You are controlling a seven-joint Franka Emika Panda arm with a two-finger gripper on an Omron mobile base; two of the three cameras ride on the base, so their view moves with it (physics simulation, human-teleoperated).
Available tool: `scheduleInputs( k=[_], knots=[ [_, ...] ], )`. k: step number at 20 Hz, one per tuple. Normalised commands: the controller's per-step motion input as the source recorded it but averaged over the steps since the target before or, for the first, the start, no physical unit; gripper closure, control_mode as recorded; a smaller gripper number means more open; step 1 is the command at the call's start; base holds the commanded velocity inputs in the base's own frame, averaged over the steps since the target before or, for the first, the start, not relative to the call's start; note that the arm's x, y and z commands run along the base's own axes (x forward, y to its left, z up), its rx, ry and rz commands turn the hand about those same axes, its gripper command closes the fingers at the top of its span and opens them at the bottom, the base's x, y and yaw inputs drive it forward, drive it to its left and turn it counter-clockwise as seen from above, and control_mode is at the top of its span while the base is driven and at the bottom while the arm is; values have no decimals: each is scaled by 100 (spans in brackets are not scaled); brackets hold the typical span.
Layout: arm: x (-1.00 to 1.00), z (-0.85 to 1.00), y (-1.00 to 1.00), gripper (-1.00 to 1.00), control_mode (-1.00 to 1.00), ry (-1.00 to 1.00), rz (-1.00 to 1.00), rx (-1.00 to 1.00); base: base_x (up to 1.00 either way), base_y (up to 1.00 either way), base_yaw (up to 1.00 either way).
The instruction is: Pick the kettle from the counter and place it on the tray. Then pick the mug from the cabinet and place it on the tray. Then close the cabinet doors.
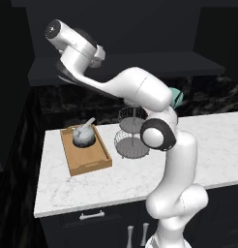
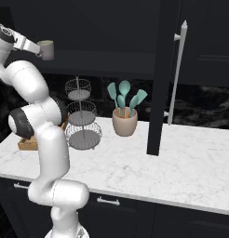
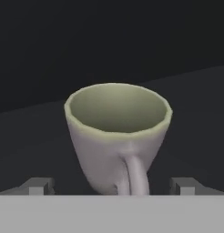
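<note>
Cream-green mug [image 3: 117, 136] sits upright on the cabinet [image 2: 88, 28] shelf between the spread fingertips of the gripper [image 3: 113, 185], kettle [image 1: 83, 135] already on the tray [image 1: 87, 157]; next, I judge, fingers must close and lift.

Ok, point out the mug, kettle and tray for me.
mug [image 3: 116, 132], hand view, on its front wall.
kettle [image 1: 83, 136], left base view, on its round body.
tray [image 1: 92, 159], left base view, on its bare floor.

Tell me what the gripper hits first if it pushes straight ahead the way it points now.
Most likely the mug: in the hand view it sits dead ahead, handle toward the gripper, between the spread fingertips. Whether they already touch is unclear.
</note>
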Motion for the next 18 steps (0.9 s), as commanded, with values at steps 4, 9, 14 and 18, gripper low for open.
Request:
scheduleInputs(
  k=[4,9,14,18],
  knots=[
    [20,-1,0,-100,-100,0,0,0,0,0,0],
    [2,-1,-2,-100,-100,0,0,0,0,0,0],
    [0,-8,-17,-100,-100,0,0,0,0,0,0],
    [3,-15,-27,-100,-100,0,0,0,0,0,0]
  ],
)
